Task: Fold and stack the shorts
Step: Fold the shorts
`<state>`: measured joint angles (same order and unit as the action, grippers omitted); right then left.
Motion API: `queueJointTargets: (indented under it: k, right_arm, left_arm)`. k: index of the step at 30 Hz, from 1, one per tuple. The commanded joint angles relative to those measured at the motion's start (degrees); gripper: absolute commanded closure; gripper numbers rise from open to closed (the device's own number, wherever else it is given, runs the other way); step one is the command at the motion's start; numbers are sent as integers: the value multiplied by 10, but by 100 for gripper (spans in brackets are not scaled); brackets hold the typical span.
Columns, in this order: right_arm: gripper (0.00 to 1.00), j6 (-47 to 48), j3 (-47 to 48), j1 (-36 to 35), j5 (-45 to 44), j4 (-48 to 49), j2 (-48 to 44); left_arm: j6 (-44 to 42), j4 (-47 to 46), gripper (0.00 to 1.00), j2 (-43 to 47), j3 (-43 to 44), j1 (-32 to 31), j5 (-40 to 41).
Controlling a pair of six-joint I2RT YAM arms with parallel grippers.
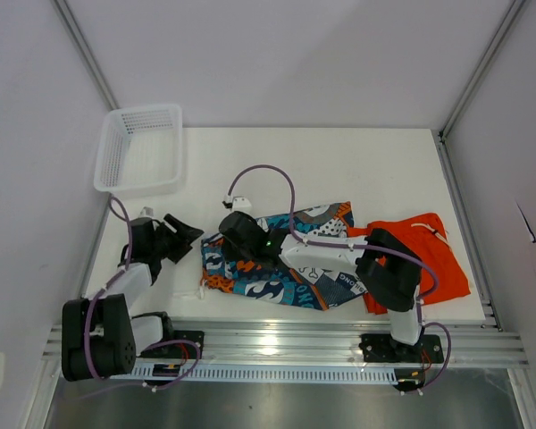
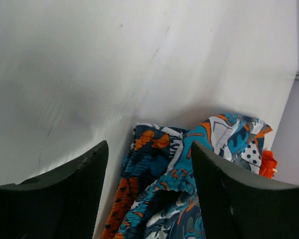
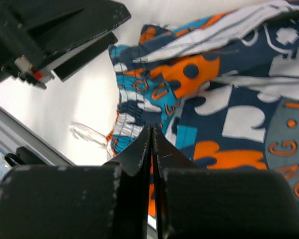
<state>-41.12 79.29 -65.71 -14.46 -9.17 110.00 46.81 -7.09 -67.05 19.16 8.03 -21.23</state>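
One patterned shorts (image 1: 268, 288), one orange shorts (image 1: 438, 255), apparently touching

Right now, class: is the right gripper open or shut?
Shut. The right gripper shows fingers pressed together, no gap, at the patterned shorts. Whether fabric is pinched: cannot tell.

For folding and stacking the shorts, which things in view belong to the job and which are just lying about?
Part of the job:
- patterned shorts, spread near the middle of the table
- orange shorts, to the right of them

Just lying about:
- white mesh basket, at the far left corner
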Motion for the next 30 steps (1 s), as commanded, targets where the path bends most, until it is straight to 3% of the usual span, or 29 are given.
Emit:
queueJointTargets:
  k: [1,6,14,15,23,30]
  right_arm:
    - [100,11,1,11,53,72,21]
    - [100,-3,39,37,133,104,71]
    - [100,-43,92,81,193,53,150]
    - [100,-50,97,90,198,43,161]
    - [100,-46,73,125,286,58,173]
    - [95,-22,77,135,306,83,125]
  left_arm:
    - [-5,3,29,34,-17,10,-28]
    - [6,-21,26,60,-49,12,-48]
    - [-19,-52,19,89,-95,16,-72]
    - [-22,-56,15,92,-101,17,-79]
    - [-54,-49,11,147,-120,20,-109]
    - [-93,5,11,156,-101,20,-114]
